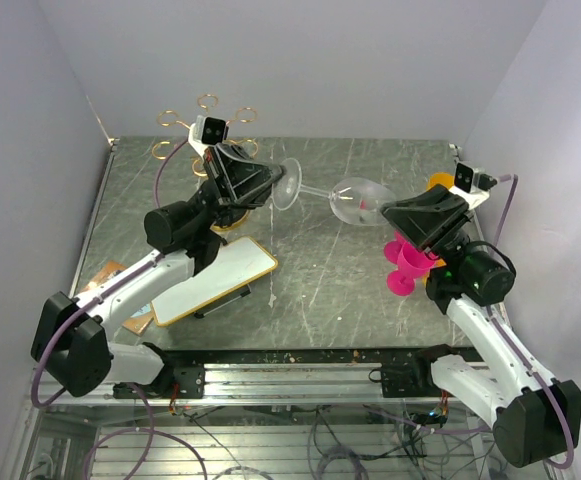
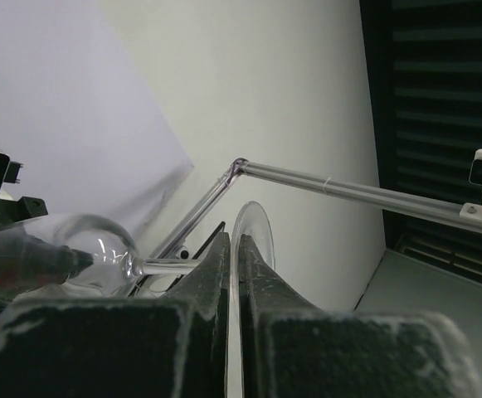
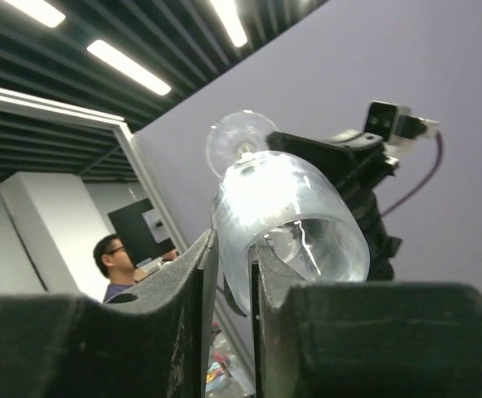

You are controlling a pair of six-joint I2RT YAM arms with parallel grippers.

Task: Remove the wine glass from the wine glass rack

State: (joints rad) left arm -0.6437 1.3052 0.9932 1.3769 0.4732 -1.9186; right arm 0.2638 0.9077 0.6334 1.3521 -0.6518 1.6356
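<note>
The clear wine glass [image 1: 320, 193] lies on its side in the air above the table, between both grippers. My left gripper [image 1: 276, 181] is shut on its round foot [image 2: 254, 230]; the stem and bowl [image 2: 58, 249] point left in the left wrist view. My right gripper [image 1: 386, 209] is closing on the rim of the bowl [image 3: 284, 207], one finger inside and one outside. The gold wine glass rack [image 1: 207, 102] stands behind my left arm at the back left. Its ring loops are bare and its base is mostly hidden.
A white board with a wooden frame [image 1: 216, 279] lies under my left arm. Two pink goblets [image 1: 410, 266] stand under my right gripper, with an orange object [image 1: 438, 182] behind it. Brown flat pieces [image 1: 102, 282] lie at the left edge. Walls close in on three sides.
</note>
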